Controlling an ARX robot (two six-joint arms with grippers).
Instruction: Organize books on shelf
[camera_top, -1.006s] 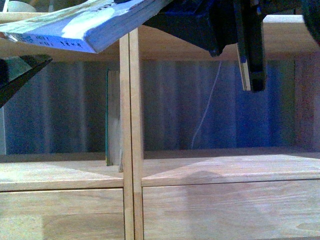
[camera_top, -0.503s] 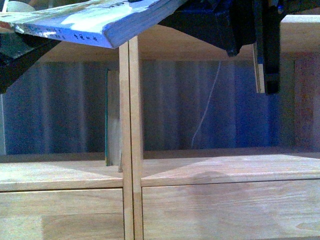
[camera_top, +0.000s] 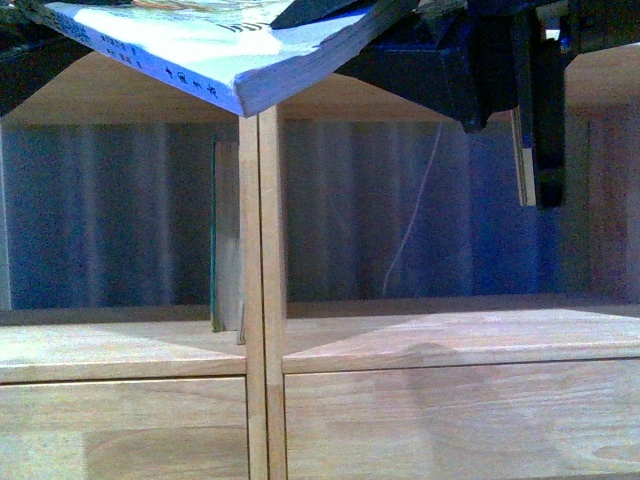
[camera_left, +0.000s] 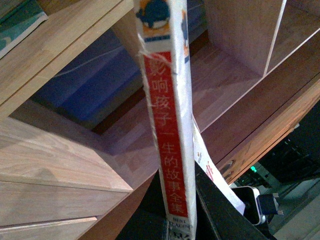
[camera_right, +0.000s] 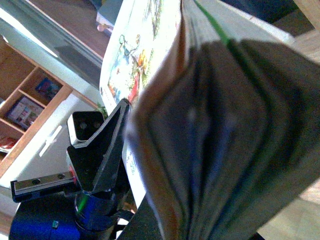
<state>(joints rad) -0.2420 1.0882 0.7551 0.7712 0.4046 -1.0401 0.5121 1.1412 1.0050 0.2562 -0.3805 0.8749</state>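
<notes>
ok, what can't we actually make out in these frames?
- Front view: paperback is cut off by the top edge, with most of its cover out of frame.
- Front view: teal-edged book is partly hidden behind the shelf divider; no title is readable.
- Right wrist view: right claw is mostly hidden by a close blur of page edges; open or shut is unclear.
- Left wrist view: left claw, gripping the paperback, is mostly hidden by its spine and the bottom edge.

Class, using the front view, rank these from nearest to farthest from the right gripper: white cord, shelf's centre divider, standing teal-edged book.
1. White cord, just below the right gripper.
2. Shelf's centre divider, mid-shelf.
3. Teal-edged book, in the left compartment.
</notes>
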